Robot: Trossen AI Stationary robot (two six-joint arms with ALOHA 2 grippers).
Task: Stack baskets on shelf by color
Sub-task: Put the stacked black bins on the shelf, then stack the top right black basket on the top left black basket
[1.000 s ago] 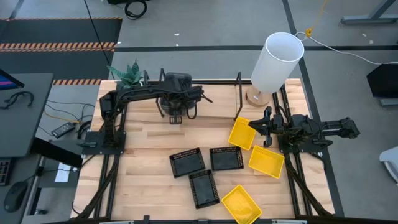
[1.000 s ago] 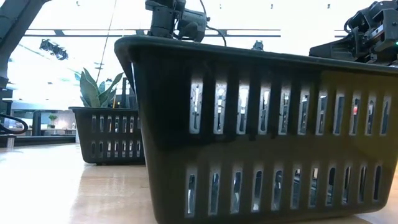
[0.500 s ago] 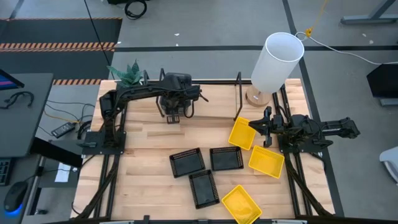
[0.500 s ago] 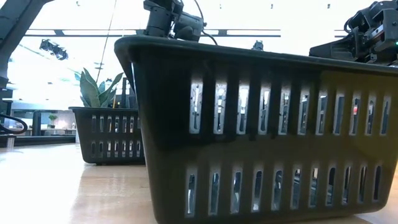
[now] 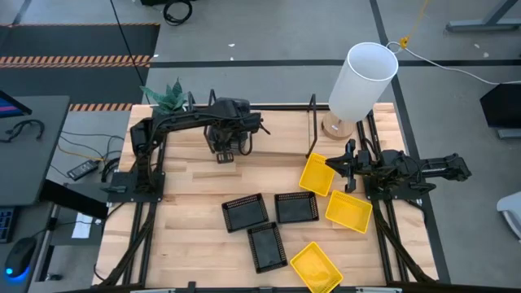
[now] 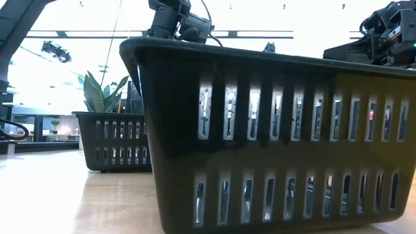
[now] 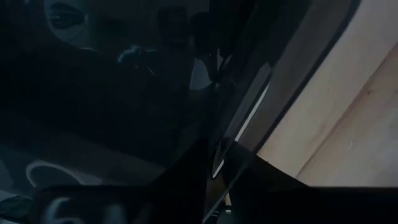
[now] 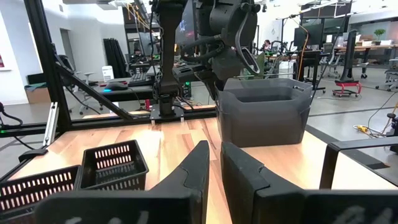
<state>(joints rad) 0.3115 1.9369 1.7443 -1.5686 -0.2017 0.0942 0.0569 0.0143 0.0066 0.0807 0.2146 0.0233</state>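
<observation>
My left gripper (image 5: 225, 146) is at the shelf's (image 5: 312, 122) left end, on the far side of the table, shut on a dark grey basket (image 8: 264, 118). The right wrist view shows this basket as the top of a grey stack. Three black mesh baskets (image 5: 244, 213) (image 5: 295, 207) (image 5: 267, 246) lie on the table's near middle. Three yellow baskets (image 5: 316, 175) (image 5: 348, 210) (image 5: 316, 267) lie to their right. My right gripper (image 5: 335, 167) waits shut by the far yellow basket's right corner. My left gripper (image 7: 214, 158) comes from above with the grey basket's side wall (image 7: 249, 106) running into the narrow gap between its fingers, one finger inside and one outside. The basket stays upright. Whether it hangs clear or rests on the one below, I cannot tell.
A tall white cylinder (image 5: 362, 77) stands at the far right corner and a plant (image 5: 167, 98) at the far left. The shelf's upright looped ends rise on either side of my left gripper. Bare wood lies on the table's left half. The nearest mesh basket (image 6: 273, 143) fills the low view.
My left gripper has drifted slightly toward the table's left edge. The right arm has kept still.
</observation>
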